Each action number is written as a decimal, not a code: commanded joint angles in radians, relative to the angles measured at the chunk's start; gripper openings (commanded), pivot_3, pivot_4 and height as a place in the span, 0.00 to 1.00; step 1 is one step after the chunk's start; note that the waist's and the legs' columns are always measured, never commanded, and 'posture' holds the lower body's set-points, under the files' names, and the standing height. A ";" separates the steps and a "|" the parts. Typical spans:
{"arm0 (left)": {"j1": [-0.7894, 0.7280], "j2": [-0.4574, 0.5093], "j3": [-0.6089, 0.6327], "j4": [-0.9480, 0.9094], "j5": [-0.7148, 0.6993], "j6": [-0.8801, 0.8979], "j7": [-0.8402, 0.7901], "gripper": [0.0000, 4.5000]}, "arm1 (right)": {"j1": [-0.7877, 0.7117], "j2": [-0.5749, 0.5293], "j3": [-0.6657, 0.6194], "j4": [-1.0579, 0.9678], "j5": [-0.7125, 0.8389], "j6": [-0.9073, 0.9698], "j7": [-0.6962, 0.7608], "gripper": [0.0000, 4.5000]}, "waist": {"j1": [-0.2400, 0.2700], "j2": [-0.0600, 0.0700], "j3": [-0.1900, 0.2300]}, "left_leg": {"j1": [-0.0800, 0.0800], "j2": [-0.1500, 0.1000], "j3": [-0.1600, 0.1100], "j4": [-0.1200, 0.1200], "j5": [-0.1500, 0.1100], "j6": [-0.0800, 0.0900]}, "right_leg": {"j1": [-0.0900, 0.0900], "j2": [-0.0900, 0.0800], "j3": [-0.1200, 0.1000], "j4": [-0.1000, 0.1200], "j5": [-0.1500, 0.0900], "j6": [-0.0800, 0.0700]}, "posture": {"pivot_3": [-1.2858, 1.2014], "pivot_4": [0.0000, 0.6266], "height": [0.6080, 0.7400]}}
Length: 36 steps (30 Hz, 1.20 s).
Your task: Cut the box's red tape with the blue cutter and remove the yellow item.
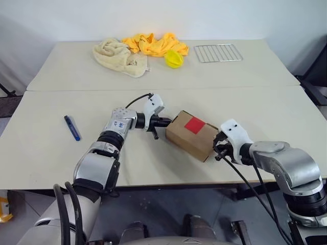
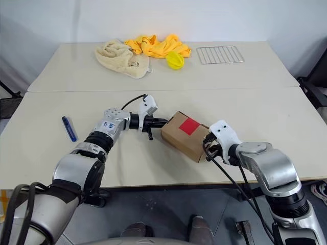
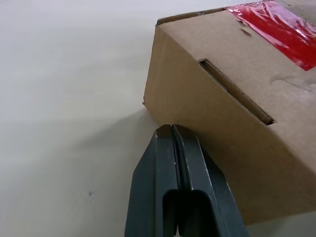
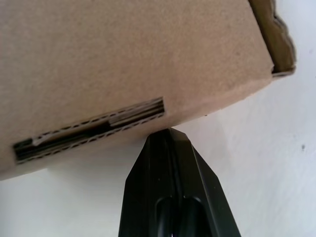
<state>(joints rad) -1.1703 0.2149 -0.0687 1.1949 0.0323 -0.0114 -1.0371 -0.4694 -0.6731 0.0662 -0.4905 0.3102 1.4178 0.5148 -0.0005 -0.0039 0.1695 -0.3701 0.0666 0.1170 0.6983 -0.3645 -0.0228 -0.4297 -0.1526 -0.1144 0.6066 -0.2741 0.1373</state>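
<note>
Table (image 1: 51, 153) stretches wide under me, two pale tops butted together along a seam. Far side: a cream towel (image 1: 118, 56), an orange cloth (image 1: 153, 44) bunched beside it, a lemon-yellow ribbed ball (image 1: 173, 58) just in front of that cloth, and a wire rack (image 1: 218, 52) off to my right.

Centre stage, the box (image 1: 191, 135) sits flat on the near table, flaps down, turned at an angle between my two arms. The red tape (image 1: 194, 125) is a bright square on its top face, crinkled and glossy in the left wrist view, where its far end is cut off by the edge.

My left gripper (image 1: 162, 122) has its fingers pressed together on nothing, tips right at the box's left end wall, seemingly touching, though I can't be sure. My right gripper (image 4: 170, 132) is likewise pinched together and empty, tips at the lower edge of the box's right end, under a slot of layered cardboard.

The blue cutter (image 1: 72, 127) lies on the table well off to my left, untouched.

The box's inside is hidden from me.
</note>
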 commanded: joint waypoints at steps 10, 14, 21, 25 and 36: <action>-0.025 -0.005 0.036 0.027 -0.002 -0.046 0.130 0.00 | 0.134 -0.098 -0.061 0.029 -0.059 -0.208 -0.040 0.00 | 0.005 -0.001 0.000 | 0.000 0.000 0.000 0.001 0.000 0.001 | 0.000 0.000 0.000 0.000 0.000 0.000 | 0.52 0.24 1.00; -0.029 0.019 0.058 0.027 -0.007 -0.052 0.163 0.00 | 0.203 -0.159 -0.127 0.047 -0.094 -0.280 -0.056 0.00 | 0.016 -0.002 0.000 | 0.000 0.000 0.000 0.001 -0.001 0.001 | 0.000 0.000 0.000 -0.001 0.000 0.000 | 0.52 0.24 1.00; -0.065 0.081 0.102 0.021 -0.020 0.027 0.215 0.09 | 0.222 -0.192 -0.293 0.097 -0.075 -0.364 -0.023 0.08 | 0.021 -0.002 0.001 | 0.000 0.000 0.000 0.001 -0.001 0.001 | 0.000 0.000 0.000 0.000 0.000 0.000 | 0.52 0.24 1.00; -0.075 0.141 0.138 -0.067 -0.046 0.122 0.242 0.33 | 0.070 -0.202 -0.343 0.161 0.012 -0.392 0.064 0.34 | 0.011 -0.003 0.001 | 0.000 0.000 0.001 0.001 -0.001 0.001 | 0.000 0.000 0.000 0.000 0.000 0.000 | 0.52 0.24 1.00; 0.189 0.220 0.255 -0.734 -0.049 0.493 0.637 1.00 | -0.306 -0.136 -0.190 0.513 0.070 -0.716 0.344 1.00 | -0.020 -0.003 0.002 | 0.000 0.000 0.000 0.000 -0.001 0.001 | 0.000 0.000 0.000 -0.001 0.000 0.000 | 0.52 0.24 1.00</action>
<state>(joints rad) -0.9841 0.4222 0.1540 0.5839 -0.0309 0.4380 -0.4941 -0.7353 -0.8047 -0.1202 -0.0046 0.3850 0.7813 0.8233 -0.0209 -0.0069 0.1711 -0.3699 0.0667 0.1175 0.6987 -0.3650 -0.0219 -0.4297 -0.1527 -0.1141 0.6061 -0.2736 0.1377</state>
